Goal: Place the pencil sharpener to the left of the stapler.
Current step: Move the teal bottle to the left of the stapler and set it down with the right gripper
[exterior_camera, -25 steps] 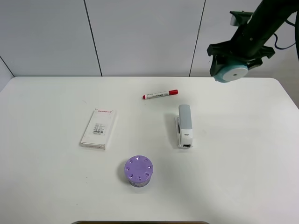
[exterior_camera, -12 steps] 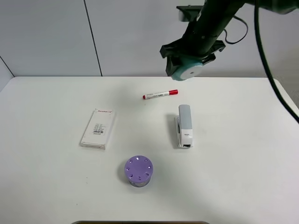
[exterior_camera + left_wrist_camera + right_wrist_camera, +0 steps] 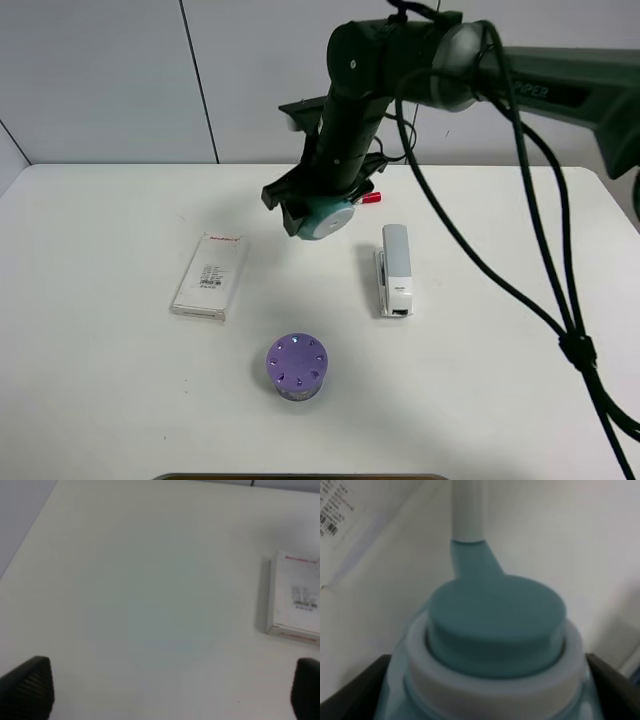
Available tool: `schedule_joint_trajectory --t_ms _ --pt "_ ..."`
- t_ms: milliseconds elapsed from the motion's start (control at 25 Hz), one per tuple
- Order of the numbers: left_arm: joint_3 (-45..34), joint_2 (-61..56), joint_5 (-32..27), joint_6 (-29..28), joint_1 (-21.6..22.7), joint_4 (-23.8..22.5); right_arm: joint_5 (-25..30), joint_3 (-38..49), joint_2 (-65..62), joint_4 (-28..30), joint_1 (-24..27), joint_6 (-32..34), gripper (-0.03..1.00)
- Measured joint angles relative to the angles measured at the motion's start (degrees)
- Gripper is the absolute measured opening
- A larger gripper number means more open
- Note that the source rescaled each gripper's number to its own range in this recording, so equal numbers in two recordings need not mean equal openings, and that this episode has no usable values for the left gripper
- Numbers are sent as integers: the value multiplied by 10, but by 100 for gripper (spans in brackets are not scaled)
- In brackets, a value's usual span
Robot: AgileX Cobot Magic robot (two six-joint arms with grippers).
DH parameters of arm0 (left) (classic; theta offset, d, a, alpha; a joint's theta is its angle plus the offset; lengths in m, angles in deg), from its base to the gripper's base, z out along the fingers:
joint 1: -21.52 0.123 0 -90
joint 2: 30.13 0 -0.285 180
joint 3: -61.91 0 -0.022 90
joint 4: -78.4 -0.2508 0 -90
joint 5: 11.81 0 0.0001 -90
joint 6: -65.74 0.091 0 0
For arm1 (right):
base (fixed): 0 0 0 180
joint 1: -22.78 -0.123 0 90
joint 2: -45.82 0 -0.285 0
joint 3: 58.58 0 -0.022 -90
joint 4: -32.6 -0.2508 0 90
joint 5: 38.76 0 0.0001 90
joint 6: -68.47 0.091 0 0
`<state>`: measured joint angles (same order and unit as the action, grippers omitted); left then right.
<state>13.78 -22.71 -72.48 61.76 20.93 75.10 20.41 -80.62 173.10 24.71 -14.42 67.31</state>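
Right gripper point(image 3: 316, 210) pinching pencil sharpener point(image 3: 326, 219): teal tapered body, white ring, flat pale round face, white stem, sitting left of stapler point(image 3: 395, 268).

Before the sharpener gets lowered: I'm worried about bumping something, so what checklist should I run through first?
1. Grip: right hand closed on the sharpener: ok.
2. Sharpener on the stapler's left in the high view: ok.
3. Bare table left of the stapler: ok.
4. The box and purple cylinder apart from that spot: ok.
5. Height above the table: still clear of it.
6. Other arm: left hand open, out of the high view: ok.
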Motion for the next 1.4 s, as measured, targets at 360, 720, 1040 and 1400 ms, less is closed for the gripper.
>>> schedule_joint_trajectory --t_ms 360,720,1040,1400 --pt "0 0 0 0 0 0 -15 -5 56 -3 -6 0 0" --pt "0 0 0 0 0 0 -15 -5 88 -4 -6 0 0" --pt "0 0 0 0 0 0 -14 -6 109 -4 -6 0 0" --pt "0 0 0 0 0 0 -10 -6 129 -3 -6 0 0"
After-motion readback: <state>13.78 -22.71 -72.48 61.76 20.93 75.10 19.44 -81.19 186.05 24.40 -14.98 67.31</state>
